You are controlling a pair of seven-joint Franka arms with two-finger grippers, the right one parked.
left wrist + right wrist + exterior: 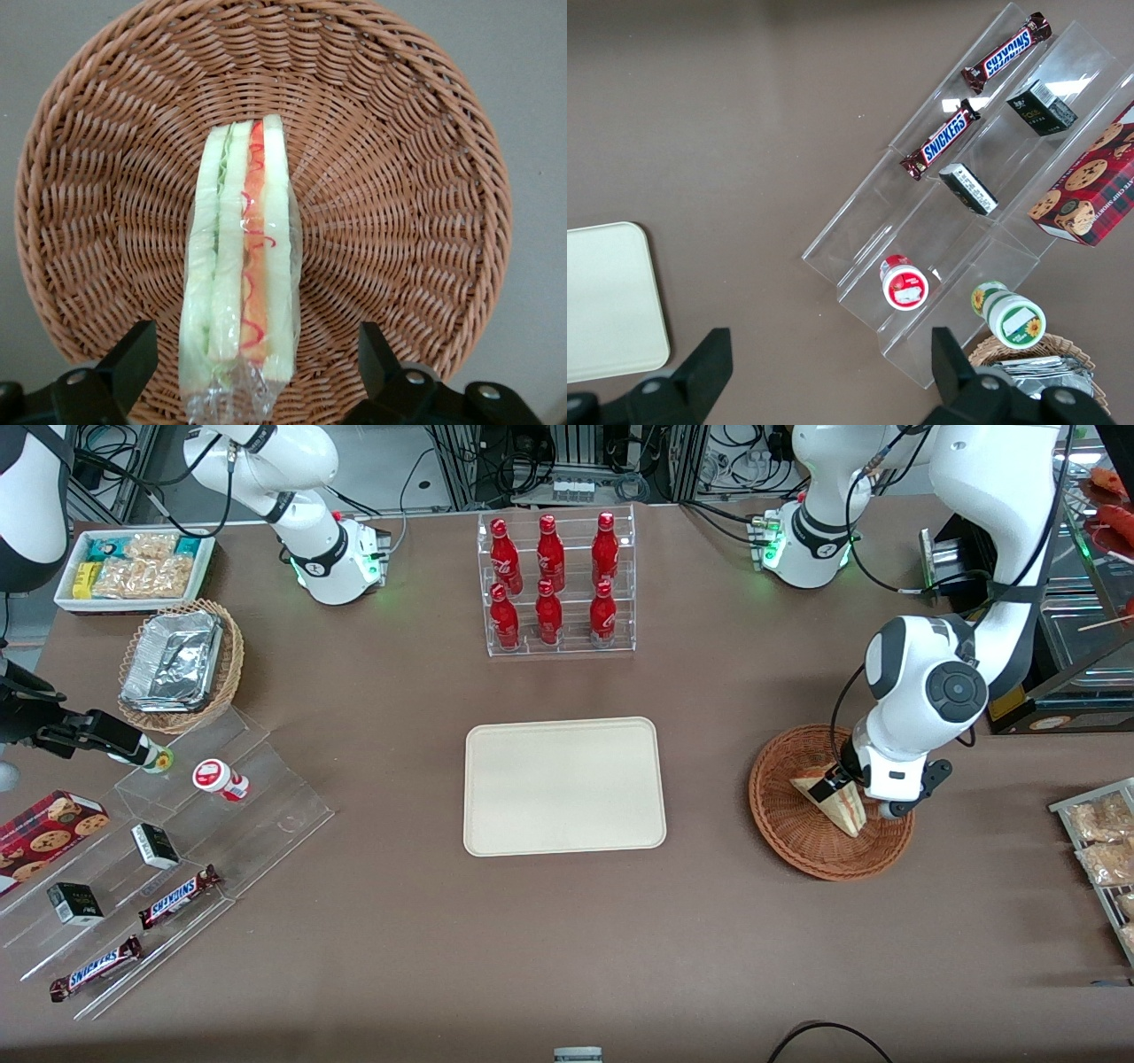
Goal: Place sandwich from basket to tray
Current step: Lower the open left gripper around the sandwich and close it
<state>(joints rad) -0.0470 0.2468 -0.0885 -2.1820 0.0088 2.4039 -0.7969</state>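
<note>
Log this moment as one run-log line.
phase: reach | hand: open, over basket, fingers straddling sandwich | sandwich: in basket, not lifted | tray: holds nothing

Basket (407, 221): woven reddish-brown wicker, ribbed. Sandwich (241, 266) in it: glossy clear plastic wrap. Gripper (252, 372) over the basket: matt black fingers. Tray (564, 786): smooth matt cream.
</note>
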